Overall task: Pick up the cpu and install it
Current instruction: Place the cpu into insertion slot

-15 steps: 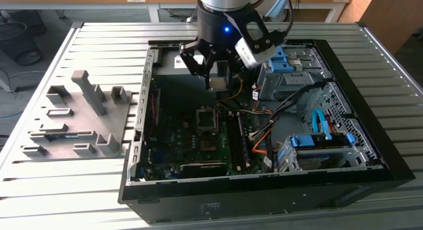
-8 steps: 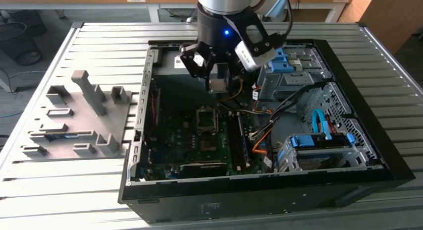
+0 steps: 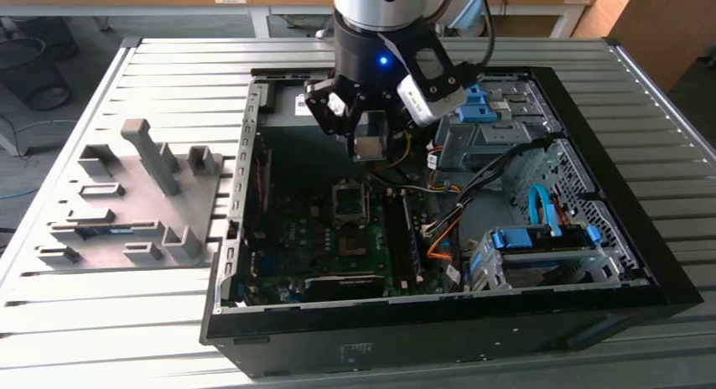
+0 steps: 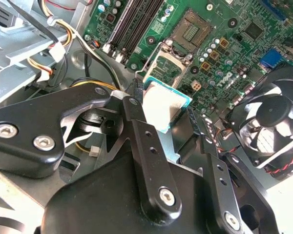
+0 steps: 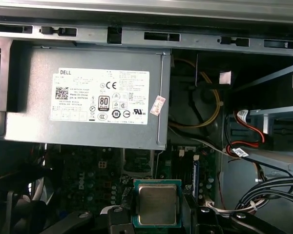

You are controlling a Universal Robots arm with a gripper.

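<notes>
Apparently held by fingers (image 4: pixel 141 136), the cpu (image 5: pixel 157 204) is silvery, green-edged

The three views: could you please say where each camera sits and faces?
Exterior view: off the arm, high up, looking down into the open computer case; shows the arm and gripper.
First wrist view: at the wrist, facing the power supply; gripper links show, with the cpu.
Second wrist view: at the wrist, facing the motherboard; gripper fingers show.
Shared: both wrist views show the held cpu.
</notes>
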